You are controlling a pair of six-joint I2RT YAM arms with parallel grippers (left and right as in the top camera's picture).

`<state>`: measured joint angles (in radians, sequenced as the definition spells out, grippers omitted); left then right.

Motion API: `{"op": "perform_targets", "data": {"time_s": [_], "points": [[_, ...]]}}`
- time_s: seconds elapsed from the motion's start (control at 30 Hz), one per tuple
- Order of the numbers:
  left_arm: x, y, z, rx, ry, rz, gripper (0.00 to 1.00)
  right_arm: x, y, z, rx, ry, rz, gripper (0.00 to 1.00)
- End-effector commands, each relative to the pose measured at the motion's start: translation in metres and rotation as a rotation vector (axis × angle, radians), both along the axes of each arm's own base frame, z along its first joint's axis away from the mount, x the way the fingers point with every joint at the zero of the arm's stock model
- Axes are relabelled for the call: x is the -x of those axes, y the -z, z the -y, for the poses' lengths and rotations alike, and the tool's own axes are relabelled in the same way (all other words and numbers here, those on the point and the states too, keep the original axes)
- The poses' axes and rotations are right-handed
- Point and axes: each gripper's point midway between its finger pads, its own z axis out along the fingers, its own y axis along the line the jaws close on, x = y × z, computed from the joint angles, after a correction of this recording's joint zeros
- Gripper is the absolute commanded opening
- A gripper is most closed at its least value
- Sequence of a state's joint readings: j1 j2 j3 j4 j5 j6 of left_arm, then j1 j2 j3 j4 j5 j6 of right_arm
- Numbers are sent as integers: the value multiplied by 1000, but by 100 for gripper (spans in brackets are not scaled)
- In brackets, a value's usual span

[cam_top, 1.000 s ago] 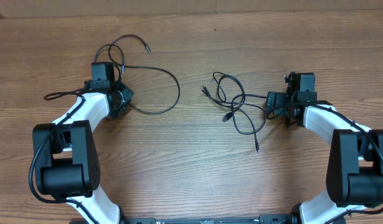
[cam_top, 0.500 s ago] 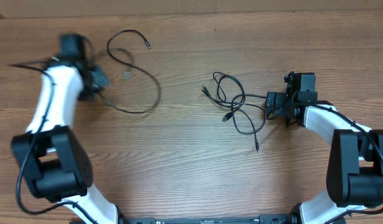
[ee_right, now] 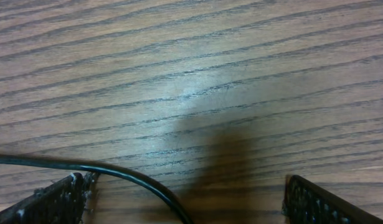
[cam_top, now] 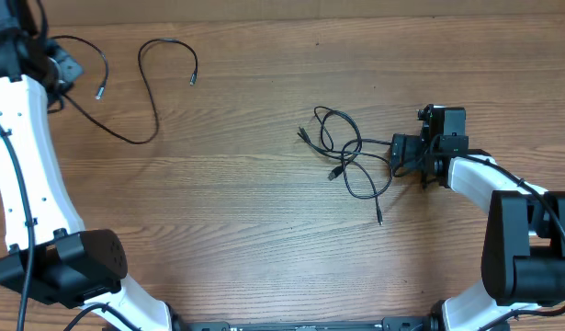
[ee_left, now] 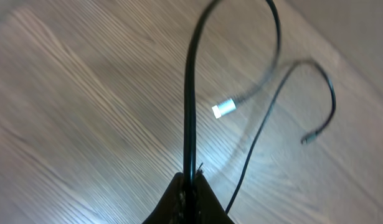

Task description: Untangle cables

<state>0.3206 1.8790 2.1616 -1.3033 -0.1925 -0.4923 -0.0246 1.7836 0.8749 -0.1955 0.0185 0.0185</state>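
One thin black cable (cam_top: 140,87) lies in loose loops at the far left of the wooden table, with a silver-tipped plug (cam_top: 99,92). My left gripper (cam_top: 62,66) is shut on this cable at the far left edge; in the left wrist view the cable (ee_left: 192,93) rises from the shut jaws (ee_left: 191,190) and its silver plug (ee_left: 223,109) hangs ahead. A tangle of thin black cables (cam_top: 351,156) lies right of centre. My right gripper (cam_top: 401,154) sits at the tangle's right edge, open, with one cable (ee_right: 122,177) running between its fingers (ee_right: 185,199).
The table's far edge (cam_top: 355,14) runs along the top of the overhead view. My left arm (cam_top: 25,165) stretches down the left side, and my right arm (cam_top: 502,188) lies at the right.
My left gripper has swept up and to the far left, dragging its cable away from the tangle. The right gripper and the tangle have not moved.
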Motion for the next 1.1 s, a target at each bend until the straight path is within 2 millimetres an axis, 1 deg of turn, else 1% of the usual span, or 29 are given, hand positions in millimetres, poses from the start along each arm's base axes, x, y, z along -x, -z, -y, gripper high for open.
{"op": "perform_targets", "data": {"time_s": [0.0, 0.1, 0.17, 0.2, 0.27, 0.3, 0.37, 0.43, 0.47, 0.53, 0.6, 0.67, 0.7, 0.73, 0.77, 0.83, 0.87, 0.9, 0.97, 1.07], "points": [[20, -48, -42, -96, -137, 93, 4, 15, 20, -9, -48, -14, -64, 100], [41, -71, -71, -115, -224, 143, 4, 15, 20, -9, -48, -14, -64, 100], [57, -80, -88, -122, -275, 156, 4, 15, 20, -9, -48, -14, -64, 100], [62, -82, -93, -120, -293, 161, 4, 15, 20, -9, -48, -14, -64, 100], [77, -83, -106, -101, -371, 170, 4, 15, 20, -9, -48, -14, -64, 100], [89, -81, -115, -79, -440, 177, 4, 15, 20, -9, -48, -14, -64, 100], [105, -77, -125, -34, -544, 190, 4, 15, 20, -9, -48, -14, -64, 100], [117, -70, -128, 52, -656, 221, 4, 15, 20, -9, -48, -14, -64, 100], [118, -68, -126, 94, -691, 242, 5, 15, 20, -9, -48, -14, -64, 100], [114, -64, -117, 181, -714, 269, 4, 15, 20, -9, -48, -14, -64, 100], [102, -61, -102, 265, -665, 278, 4, 15, 20, -9, -48, -14, -64, 100], [81, -58, -73, 390, -584, 290, 4, 15, 20, -9, -48, -14, -64, 100], [76, -58, -64, 420, -571, 293, 4, 15, 20, -9, -48, -14, -64, 100], [66, -58, -50, 457, -548, 296, 4, 15, 20, -9, -48, -14, -64, 100], [61, -58, -42, 461, -536, 292, 4, 15, 20, -9, -48, -14, -64, 100], [55, -56, -33, 444, -545, 282, 4, 15, 20, -9, -48, -14, -64, 100], [51, -53, -27, 414, -576, 273, 4, 15, 20, -9, -48, -14, -64, 100], [46, -51, -26, 368, -605, 271, 4, 15, 20, -9, -48, -14, -64, 100], [28, -46, -25, 249, -599, 270, 4, 15, 20, -9, -48, -14, -64, 100], [-8, -31, -13, 131, -549, 256, 4, 15, 20, -9, -48, -14, -64, 100]]}}
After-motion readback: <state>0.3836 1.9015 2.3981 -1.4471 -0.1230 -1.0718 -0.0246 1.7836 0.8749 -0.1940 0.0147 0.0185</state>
